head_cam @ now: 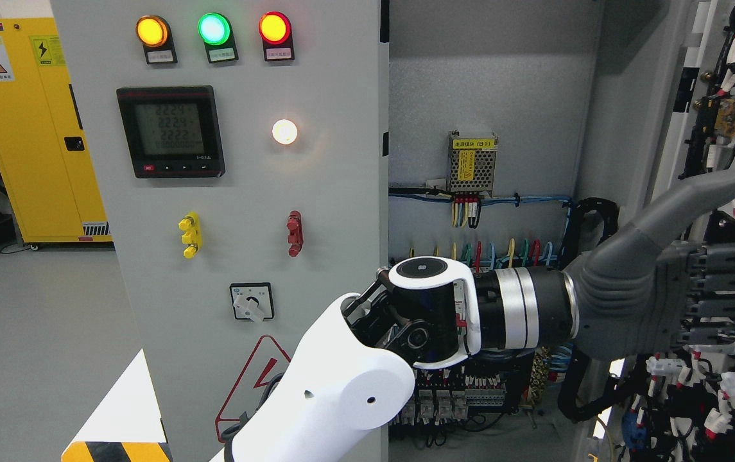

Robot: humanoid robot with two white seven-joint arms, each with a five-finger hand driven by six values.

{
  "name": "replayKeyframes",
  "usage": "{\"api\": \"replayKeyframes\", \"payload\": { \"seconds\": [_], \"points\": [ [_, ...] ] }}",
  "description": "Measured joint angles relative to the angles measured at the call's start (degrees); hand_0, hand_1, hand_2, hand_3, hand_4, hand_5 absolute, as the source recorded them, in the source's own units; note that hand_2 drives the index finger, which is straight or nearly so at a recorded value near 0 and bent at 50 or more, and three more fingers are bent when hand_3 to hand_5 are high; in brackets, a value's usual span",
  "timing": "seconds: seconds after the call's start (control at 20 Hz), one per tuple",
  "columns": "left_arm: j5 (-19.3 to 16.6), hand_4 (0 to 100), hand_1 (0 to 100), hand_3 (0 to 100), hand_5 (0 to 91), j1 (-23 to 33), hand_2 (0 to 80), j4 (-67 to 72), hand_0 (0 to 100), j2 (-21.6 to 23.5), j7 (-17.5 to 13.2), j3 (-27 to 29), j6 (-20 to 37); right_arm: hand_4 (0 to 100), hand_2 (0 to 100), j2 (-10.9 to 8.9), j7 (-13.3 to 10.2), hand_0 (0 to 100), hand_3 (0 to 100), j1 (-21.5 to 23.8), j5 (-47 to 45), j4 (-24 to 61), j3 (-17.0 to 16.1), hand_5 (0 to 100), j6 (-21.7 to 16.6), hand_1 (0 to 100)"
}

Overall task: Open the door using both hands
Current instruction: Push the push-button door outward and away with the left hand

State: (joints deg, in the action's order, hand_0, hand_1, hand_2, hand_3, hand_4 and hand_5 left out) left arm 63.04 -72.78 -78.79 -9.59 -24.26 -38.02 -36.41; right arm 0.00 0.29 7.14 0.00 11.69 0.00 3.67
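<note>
A grey electrical cabinet fills the view. Its left door (245,192) is shut and carries three indicator lamps, a meter (170,131) and a rotary switch (251,301). The right door (720,109) stands swung open at the far right, with its wired inner face showing. My left arm (341,385) comes in from the bottom, left of the middle, and reaches across to the right. My left hand (701,276) is open, thumb raised and fingers stretched flat along the open door's inner side. The fingertips run off the frame's right edge.
The cabinet interior (489,96) shows a power supply (472,163), coloured wires and terminal rows low down. A yellow cabinet (33,128) stands at the back left on the grey floor. A white part with black-yellow stripes (117,443) sits at the bottom left.
</note>
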Motion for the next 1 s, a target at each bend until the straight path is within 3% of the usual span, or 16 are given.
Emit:
{"api": "replayKeyframes", "payload": {
  "seconds": [1.0],
  "points": [
    [0.7,3,5,11,0.0,-4.7,8.0,6.0,0,-1.1,-1.4,-6.0,5.6,0,0,0.00,0.0,21,0,0.0,0.0,0.0,0.0,0,0.0,10]
  ]
}}
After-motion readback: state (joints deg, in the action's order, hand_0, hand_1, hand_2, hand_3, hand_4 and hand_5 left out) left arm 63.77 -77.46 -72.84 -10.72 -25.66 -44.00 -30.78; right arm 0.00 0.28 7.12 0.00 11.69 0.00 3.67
